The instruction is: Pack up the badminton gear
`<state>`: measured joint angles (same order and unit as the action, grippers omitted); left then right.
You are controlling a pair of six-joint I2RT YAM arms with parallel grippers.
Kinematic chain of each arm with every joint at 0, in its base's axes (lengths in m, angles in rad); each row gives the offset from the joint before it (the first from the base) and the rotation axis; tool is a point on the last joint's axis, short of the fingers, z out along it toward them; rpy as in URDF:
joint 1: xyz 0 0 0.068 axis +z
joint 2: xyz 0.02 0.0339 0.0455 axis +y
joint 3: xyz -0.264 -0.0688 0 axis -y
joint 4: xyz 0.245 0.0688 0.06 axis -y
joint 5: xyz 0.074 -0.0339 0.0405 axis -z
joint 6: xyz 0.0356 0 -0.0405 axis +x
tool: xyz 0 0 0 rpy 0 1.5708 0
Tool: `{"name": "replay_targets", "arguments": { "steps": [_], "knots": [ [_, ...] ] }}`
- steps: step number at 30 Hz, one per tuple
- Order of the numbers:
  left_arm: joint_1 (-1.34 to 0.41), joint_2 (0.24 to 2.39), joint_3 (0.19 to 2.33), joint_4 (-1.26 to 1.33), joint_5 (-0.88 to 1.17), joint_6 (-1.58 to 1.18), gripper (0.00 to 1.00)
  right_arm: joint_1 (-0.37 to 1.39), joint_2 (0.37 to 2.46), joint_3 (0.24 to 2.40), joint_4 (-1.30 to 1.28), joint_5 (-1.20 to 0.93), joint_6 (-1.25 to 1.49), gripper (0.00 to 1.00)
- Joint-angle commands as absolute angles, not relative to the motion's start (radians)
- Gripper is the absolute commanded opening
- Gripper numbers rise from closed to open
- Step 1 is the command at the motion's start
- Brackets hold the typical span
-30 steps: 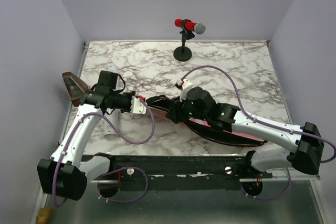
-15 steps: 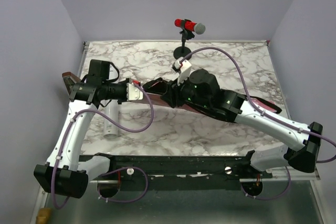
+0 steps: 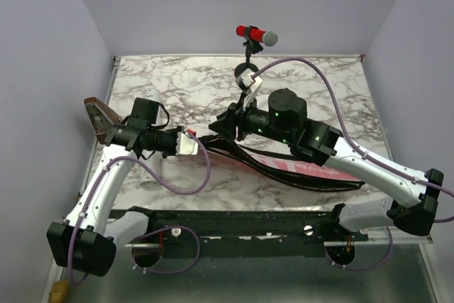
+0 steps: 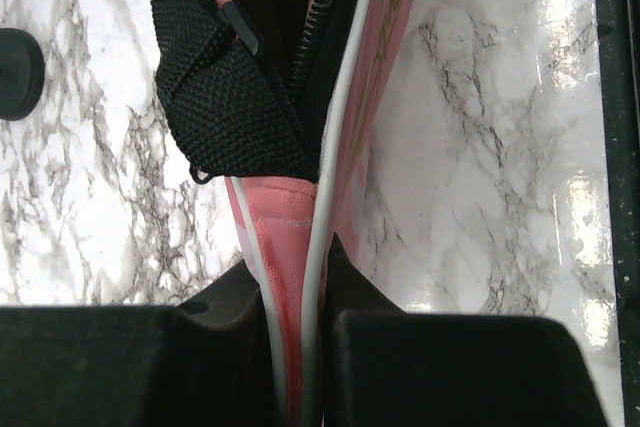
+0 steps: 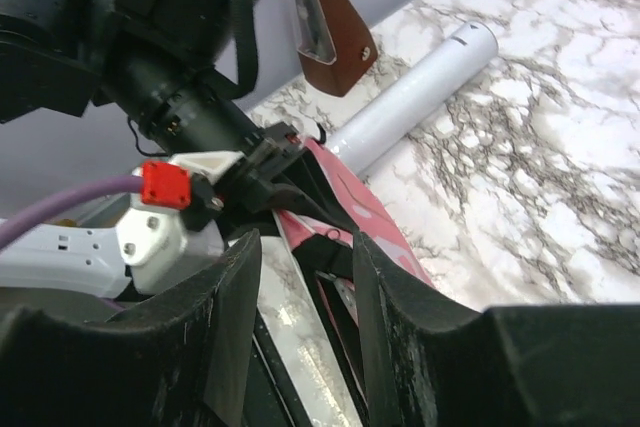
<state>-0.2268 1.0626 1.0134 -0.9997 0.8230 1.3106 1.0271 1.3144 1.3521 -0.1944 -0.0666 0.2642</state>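
Left end effector (image 4: 300, 367): narrow, clamped on the tip of the pink bag (image 4: 390, 37), cloth and white piping pinched between both fingers. Zip at this end stands open, with a black lining inside. The bag runs slantwise over the near half of the worktop (image 3: 319, 97), from left of centre towards the near right corner. Right end effector (image 5: 305, 252): jaws part-way apart over the bag's open mouth, well above its black edge, nothing between the fingers. The white tube (image 5: 410, 102) lies by the left edge, partly under my left arm. A brown wedge box (image 5: 330, 22) sits at the left edge beyond the tube. A red microphone (image 3: 255, 35) stands at the middle of the far edge.
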Motion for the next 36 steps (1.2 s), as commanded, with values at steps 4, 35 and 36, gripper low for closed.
{"name": "replay_targets", "arguments": {
  "steps": [4,35,36],
  "knots": [
    [-0.225,1.016,1.034,-0.991,0.880,1.388,0.00,1.017,1.243,1.194,-0.239,-0.043,0.337,0.46],
    [-0.229,1.017,1.091,-1.124,0.897,1.480,0.05,1.015,1.385,1.127,-0.009,-0.183,0.494,0.34],
    [-0.230,1.016,1.091,-1.124,0.896,1.479,0.05,1.015,1.390,1.129,-0.009,-0.183,0.500,0.34]
  ]
}}
